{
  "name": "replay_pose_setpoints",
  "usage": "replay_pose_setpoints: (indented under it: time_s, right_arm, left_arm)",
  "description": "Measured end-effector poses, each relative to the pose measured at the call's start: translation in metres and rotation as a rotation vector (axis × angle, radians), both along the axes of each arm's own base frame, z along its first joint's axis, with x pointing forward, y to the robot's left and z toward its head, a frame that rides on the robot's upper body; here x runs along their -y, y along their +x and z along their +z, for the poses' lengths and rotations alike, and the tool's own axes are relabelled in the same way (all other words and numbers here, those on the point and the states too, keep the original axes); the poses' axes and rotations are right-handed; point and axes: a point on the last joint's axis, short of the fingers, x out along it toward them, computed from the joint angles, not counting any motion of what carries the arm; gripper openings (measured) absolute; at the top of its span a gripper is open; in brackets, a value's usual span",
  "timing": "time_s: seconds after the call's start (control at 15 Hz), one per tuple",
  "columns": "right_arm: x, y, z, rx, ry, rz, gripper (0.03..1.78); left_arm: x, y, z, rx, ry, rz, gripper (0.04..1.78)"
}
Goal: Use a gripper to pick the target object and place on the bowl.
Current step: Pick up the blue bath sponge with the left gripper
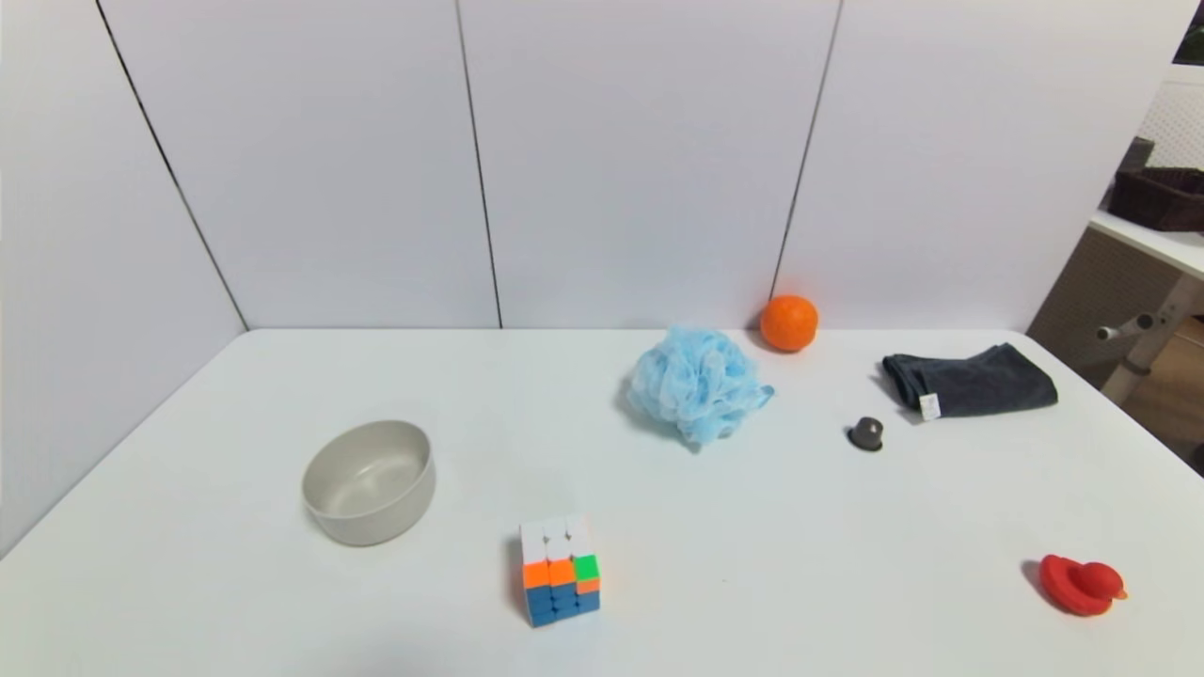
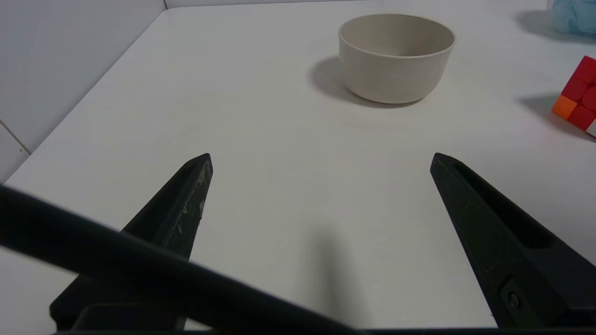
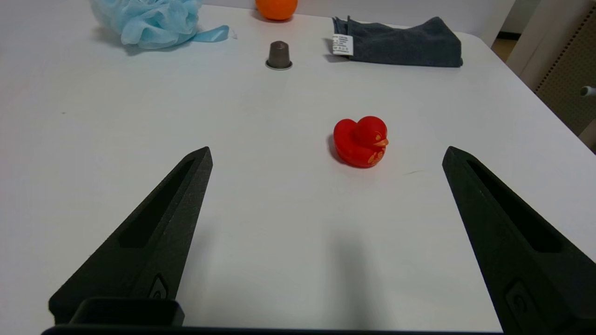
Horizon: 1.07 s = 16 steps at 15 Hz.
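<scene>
The light blue mesh bath pouf (image 1: 698, 383) lies on the white table toward the back, right of centre; it also shows in the right wrist view (image 3: 149, 21) and at the edge of the left wrist view (image 2: 575, 16). The beige-grey bowl (image 1: 369, 481) stands empty at the left, also in the left wrist view (image 2: 396, 56). Neither gripper shows in the head view. My left gripper (image 2: 321, 160) is open and empty above bare table, short of the bowl. My right gripper (image 3: 326, 156) is open and empty, with a red duck just beyond it.
A colour puzzle cube (image 1: 560, 570) stands in front, between bowl and pouf. An orange ball (image 1: 788, 322) sits by the back wall. A folded dark grey cloth (image 1: 969, 381), a small grey cap (image 1: 865, 433) and a red duck (image 1: 1080, 584) lie at the right. White walls close in the back and left.
</scene>
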Motion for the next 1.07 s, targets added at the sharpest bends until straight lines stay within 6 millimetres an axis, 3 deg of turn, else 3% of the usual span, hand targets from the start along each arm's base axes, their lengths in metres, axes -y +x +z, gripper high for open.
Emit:
replay_pose_setpoints:
  time_s: [1.07]
  right_arm:
    - [0.0, 0.0, 0.0, 0.0, 0.0, 0.0, 1.71]
  left_arm:
    - [0.0, 0.0, 0.0, 0.0, -0.002, 0.001, 1.69]
